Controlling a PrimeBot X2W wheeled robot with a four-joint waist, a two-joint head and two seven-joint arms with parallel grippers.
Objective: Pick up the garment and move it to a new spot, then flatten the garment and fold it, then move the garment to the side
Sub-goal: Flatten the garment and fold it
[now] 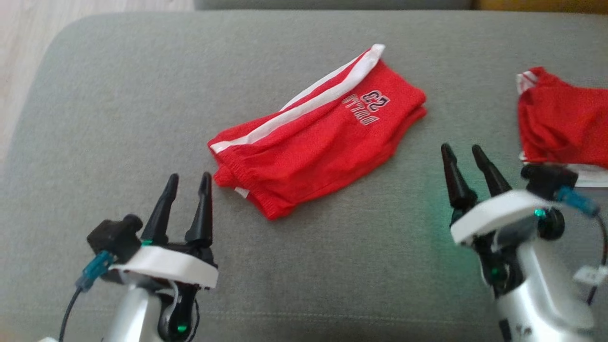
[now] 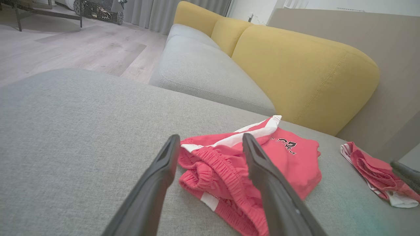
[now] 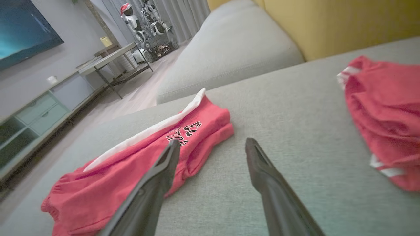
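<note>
The garment (image 1: 318,137) is a pair of red shorts with a white side stripe and a printed number, lying folded in the middle of the grey cushion (image 1: 118,95). It also appears as the garment (image 2: 262,157) in the left wrist view and the garment (image 3: 137,160) in the right wrist view. My left gripper (image 1: 189,178) stands open just left of the waistband end, apart from it, nothing between its fingers. My right gripper (image 1: 463,149) is open to the right of the leg end, also empty.
A second red garment (image 1: 560,123) lies at the cushion's right edge, behind my right wrist; it is the red garment (image 3: 384,121) in the right wrist view. A yellow sofa back (image 2: 295,65) rises beyond. Wood floor (image 1: 19,57) lies left of the cushion.
</note>
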